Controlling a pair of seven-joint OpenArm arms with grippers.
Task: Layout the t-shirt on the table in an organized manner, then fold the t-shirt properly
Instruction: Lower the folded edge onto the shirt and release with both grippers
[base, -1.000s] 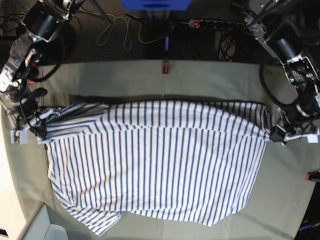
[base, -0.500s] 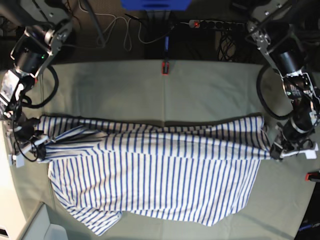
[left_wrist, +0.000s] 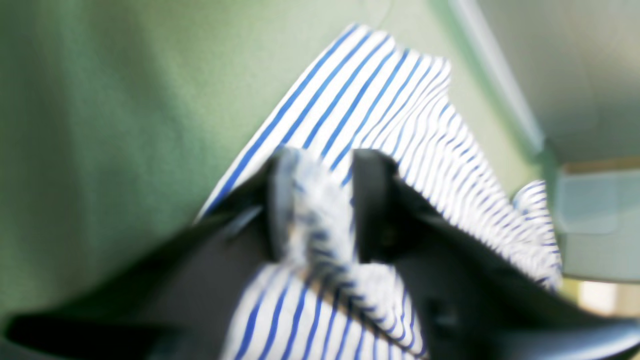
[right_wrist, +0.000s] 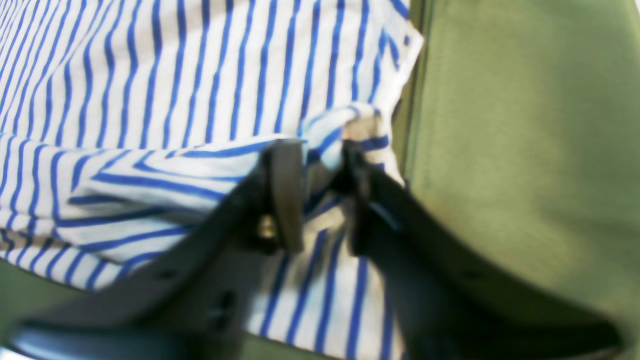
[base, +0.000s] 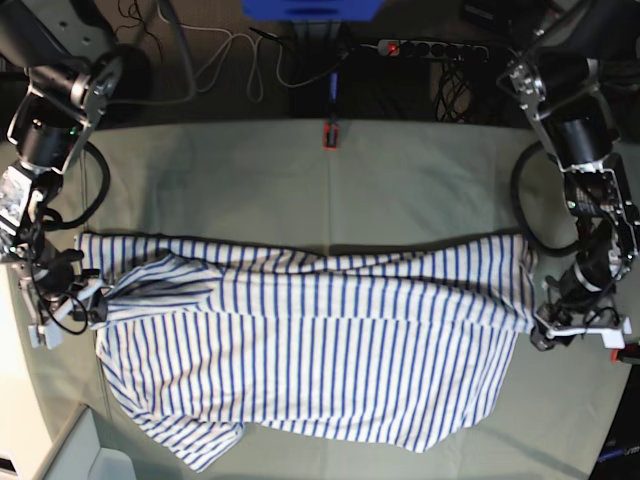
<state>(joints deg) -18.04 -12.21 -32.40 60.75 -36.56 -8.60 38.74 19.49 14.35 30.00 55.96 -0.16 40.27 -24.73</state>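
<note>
The white, blue-striped t-shirt (base: 310, 350) lies across the pale green table (base: 400, 180), its far edge folded over toward the front. My left gripper (base: 545, 325) sits low at the shirt's right edge. In the left wrist view the left gripper (left_wrist: 325, 160) has its jaws parted, with a bunched fold of the t-shirt (left_wrist: 360, 95) loose between them. My right gripper (base: 85, 310) is at the shirt's left edge by the sleeve. The right wrist view shows the right gripper (right_wrist: 320, 150) with jaws apart over a corner of the t-shirt (right_wrist: 175, 75).
A red clamp (base: 331, 135) sits at the table's far edge and another (base: 625, 352) at the right edge. Cables and a power strip (base: 430, 47) lie behind the table. A pale box (base: 90, 455) stands at the front left corner.
Both grippers carried the shirt's far edge toward the front and lowered it onto the table. Both went from shut on the cloth to jaws parted.
</note>
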